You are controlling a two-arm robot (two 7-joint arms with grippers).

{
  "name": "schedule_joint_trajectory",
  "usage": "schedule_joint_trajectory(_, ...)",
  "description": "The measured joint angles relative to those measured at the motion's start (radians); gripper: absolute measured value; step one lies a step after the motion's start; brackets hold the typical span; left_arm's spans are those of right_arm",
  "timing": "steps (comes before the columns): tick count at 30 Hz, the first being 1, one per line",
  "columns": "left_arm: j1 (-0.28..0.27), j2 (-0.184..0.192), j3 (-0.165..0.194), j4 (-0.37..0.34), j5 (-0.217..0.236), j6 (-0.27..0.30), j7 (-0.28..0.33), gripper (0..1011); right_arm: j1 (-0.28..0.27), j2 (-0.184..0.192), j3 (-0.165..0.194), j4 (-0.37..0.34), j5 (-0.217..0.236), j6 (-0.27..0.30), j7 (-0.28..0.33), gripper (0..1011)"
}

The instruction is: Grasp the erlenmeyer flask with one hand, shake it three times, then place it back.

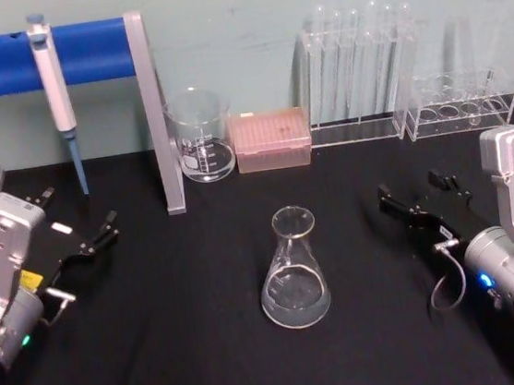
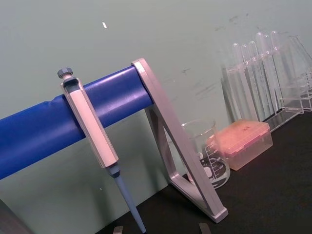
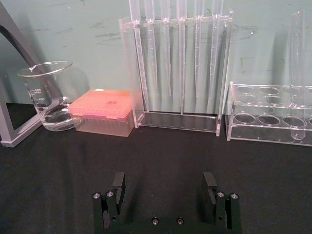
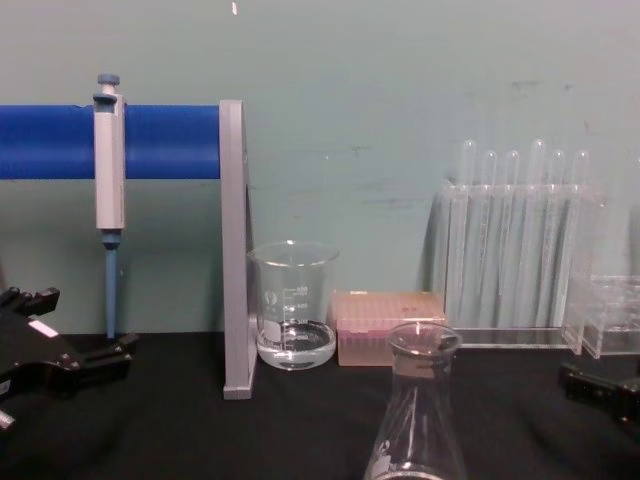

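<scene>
Clear glass conical erlenmeyer flask stood upright mid-desk on the black cloth-covered desk, a little liquid in its base, nothing touching it. Both arms sat well apart from it, one each side. Right black gripper hung to the flask's right, fingers spread wide with nothing between them, aimed toward the back row rather than at the flask. Left black gripper sat low on the left near the stand; its fingers looked open and empty, though less clear. Behind the flask: a straight-walled glass beaker with graduations, just beside it a pink pipette-tip box, then a clear rack of tall tubes and a clear tube holder with a glass tube standing in it. A grey-blue pipette hung from the blue bar of the stand. Judgement: grasp not yet started, this was the approach step. Next move calls for one gripper to swing in level with the neck, fingers straddling it, before closing; glass neck is slick, so centre it well.
</scene>
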Motion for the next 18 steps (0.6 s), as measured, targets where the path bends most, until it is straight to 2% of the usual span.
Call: schedule_joint_trajectory(18,0.0,0.0,0.0,0.0,0.0,0.0,0.0,1001,0.0,0.0,0.0,0.0,0.0,0.0,0.0,1003)
